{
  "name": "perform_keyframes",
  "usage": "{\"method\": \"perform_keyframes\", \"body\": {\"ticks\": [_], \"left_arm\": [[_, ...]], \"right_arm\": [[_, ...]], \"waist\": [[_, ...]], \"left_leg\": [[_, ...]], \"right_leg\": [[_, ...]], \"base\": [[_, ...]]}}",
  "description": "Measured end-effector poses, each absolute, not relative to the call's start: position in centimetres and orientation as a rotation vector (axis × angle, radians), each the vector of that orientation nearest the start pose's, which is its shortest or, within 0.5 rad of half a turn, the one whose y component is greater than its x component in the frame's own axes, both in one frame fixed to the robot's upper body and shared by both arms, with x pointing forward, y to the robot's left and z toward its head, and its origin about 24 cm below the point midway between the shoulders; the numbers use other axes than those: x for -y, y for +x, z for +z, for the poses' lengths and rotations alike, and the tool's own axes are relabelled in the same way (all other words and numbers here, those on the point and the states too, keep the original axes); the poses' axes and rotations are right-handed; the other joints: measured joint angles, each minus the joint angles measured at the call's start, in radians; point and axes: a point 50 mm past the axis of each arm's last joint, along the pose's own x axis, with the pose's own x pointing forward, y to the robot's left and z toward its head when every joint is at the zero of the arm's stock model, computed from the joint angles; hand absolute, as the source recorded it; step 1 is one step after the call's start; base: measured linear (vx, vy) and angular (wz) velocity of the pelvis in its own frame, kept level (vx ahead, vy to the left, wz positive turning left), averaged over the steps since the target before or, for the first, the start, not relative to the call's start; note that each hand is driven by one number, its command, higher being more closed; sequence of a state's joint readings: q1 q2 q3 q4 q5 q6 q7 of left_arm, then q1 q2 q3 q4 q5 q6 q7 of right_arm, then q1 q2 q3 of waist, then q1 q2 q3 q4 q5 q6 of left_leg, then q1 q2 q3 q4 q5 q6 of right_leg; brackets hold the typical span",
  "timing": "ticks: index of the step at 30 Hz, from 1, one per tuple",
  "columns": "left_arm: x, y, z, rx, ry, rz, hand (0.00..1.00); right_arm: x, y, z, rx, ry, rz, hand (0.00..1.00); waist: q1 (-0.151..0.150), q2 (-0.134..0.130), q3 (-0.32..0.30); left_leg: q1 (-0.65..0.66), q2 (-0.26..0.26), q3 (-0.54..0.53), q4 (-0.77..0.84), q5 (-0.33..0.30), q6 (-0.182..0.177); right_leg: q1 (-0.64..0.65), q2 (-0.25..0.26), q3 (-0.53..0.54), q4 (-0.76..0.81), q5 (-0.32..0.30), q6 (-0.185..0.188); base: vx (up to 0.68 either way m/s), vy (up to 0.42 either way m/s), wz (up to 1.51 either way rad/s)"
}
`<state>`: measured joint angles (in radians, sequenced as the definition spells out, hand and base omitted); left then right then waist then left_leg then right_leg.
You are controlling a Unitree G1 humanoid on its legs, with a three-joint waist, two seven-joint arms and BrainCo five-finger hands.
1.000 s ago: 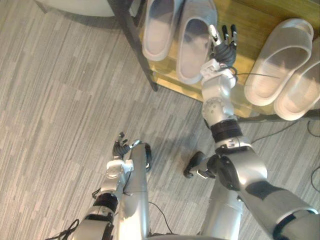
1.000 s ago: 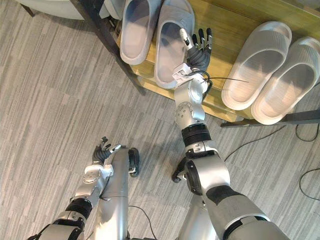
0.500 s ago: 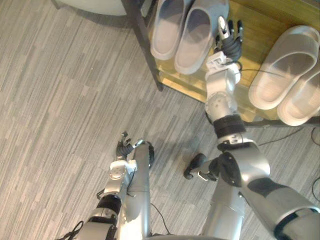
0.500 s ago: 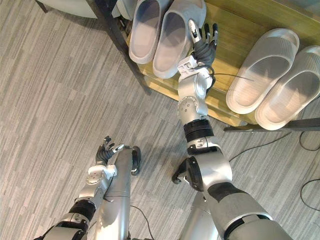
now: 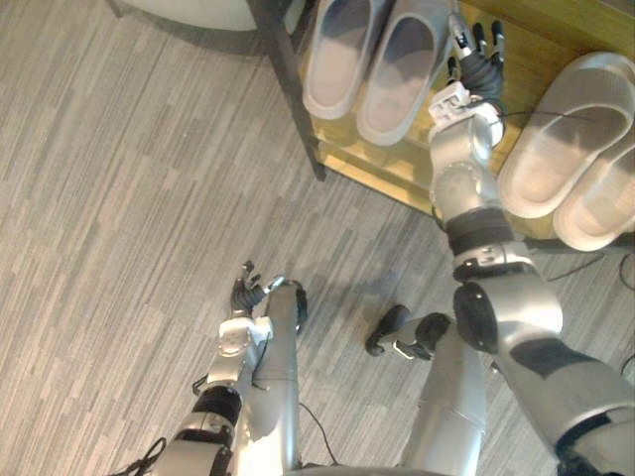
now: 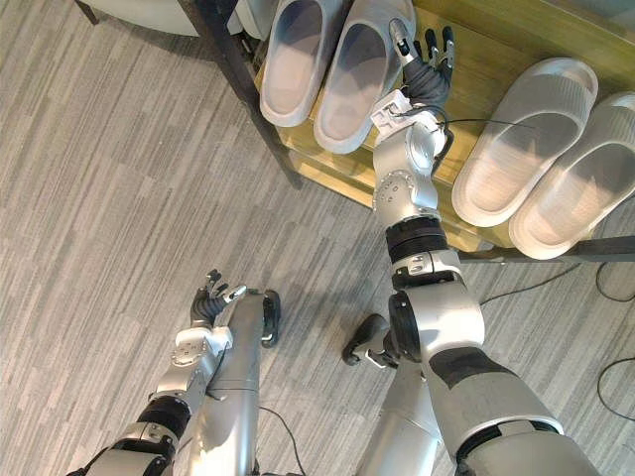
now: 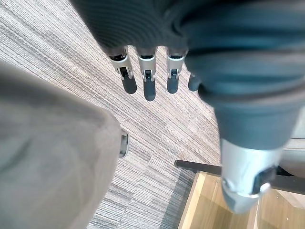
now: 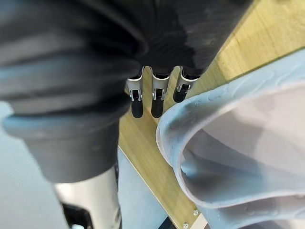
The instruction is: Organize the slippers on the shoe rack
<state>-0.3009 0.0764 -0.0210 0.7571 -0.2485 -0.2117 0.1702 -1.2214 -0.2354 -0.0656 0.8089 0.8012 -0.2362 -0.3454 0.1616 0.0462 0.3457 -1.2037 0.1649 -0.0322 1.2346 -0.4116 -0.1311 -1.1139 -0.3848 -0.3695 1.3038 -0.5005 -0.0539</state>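
Observation:
A pair of grey slippers (image 5: 347, 50) (image 5: 402, 69) lies side by side at the left end of the wooden shoe rack (image 5: 387, 167), heels just behind its front edge. A second, paler pair (image 6: 521, 144) (image 6: 585, 188) lies at the right end. My right hand (image 5: 474, 61) is open over the shelf, fingers straight, just to the right of the left pair's right slipper (image 8: 228, 143). In the right wrist view its fingertips (image 8: 152, 107) stand beside that slipper's rim. My left hand (image 5: 246, 294) hangs open low over the floor, holding nothing, its fingers (image 7: 148, 86) straight.
The rack's dark metal leg (image 5: 293, 89) stands left of the slippers. A strip of bare shelf (image 6: 466, 59) lies between the two pairs. Grey striped carpet (image 5: 119, 198) covers the floor in front and to the left.
The right slipper of the left pair has slid further onto the shelf, nearly level with its mate. My right hand has since moved right, away from it. The camera shifted slightly.

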Motion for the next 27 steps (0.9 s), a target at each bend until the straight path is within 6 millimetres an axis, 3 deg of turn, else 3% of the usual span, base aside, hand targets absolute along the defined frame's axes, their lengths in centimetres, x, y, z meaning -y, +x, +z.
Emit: {"method": "perform_keyframes", "body": {"ticks": [9, 13, 15, 22, 25, 27], "left_arm": [[-16.8, 28.7, -3.2, -0.275, -0.131, 0.200, 0.00], [-17.0, 28.3, -3.5, -0.286, -0.134, 0.206, 0.00], [-17.1, 27.5, -4.2, -0.311, -0.133, 0.214, 0.00], [-16.2, 24.8, -6.9, -0.426, -0.115, 0.193, 0.00], [-14.7, 22.9, -8.5, -0.502, -0.107, 0.143, 0.00], [-13.6, 21.1, -9.7, -0.566, -0.097, 0.091, 0.00]], "right_arm": [[16.2, 40.9, 28.0, 0.458, 0.567, -0.242, 0.00], [16.4, 39.4, 28.3, 0.564, 0.452, -0.263, 0.00], [16.7, 38.4, 27.3, 0.601, 0.393, -0.280, 0.00], [15.4, 34.8, 20.9, 0.590, 0.141, -0.261, 0.00], [14.2, 32.5, 14.8, 0.439, 0.101, -0.202, 0.00], [13.3, 30.1, 9.3, 0.265, 0.064, -0.153, 0.00]], "waist": [[-0.004, 0.000, 0.000], [-0.015, -0.001, 0.001], [-0.030, -0.002, 0.001], [-0.082, -0.009, 0.002], [-0.107, -0.026, -0.005], [-0.115, -0.049, -0.022]], "left_leg": [[0.004, 0.017, 0.009, 0.009, 0.000, 0.001], [0.038, 0.020, 0.013, 0.005, 0.000, 0.001], [0.086, 0.023, 0.020, -0.017, -0.001, 0.002], [0.325, 0.051, 0.076, -0.164, 0.009, 0.009], [0.484, 0.049, 0.116, -0.286, 0.030, 0.011], [0.630, 0.048, 0.164, -0.410, 0.059, 0.015]], "right_leg": [[0.000, 0.011, 0.005, 0.000, 0.006, -0.011], [0.031, 0.013, 0.007, -0.006, 0.006, -0.011], [0.078, 0.017, 0.005, -0.029, 0.008, -0.009], [0.287, 0.061, 0.003, -0.186, 0.051, 0.016], [0.428, 0.076, -0.002, -0.299, 0.083, 0.028], [0.545, 0.094, 0.000, -0.412, 0.119, 0.042]], "base": [[-0.01, 0.018, -0.05], [0.00, 0.017, -0.03], [0.01, 0.019, -0.04], [0.04, 0.026, -0.15], [0.11, 0.037, -0.11], [0.14, 0.049, -0.25]]}}
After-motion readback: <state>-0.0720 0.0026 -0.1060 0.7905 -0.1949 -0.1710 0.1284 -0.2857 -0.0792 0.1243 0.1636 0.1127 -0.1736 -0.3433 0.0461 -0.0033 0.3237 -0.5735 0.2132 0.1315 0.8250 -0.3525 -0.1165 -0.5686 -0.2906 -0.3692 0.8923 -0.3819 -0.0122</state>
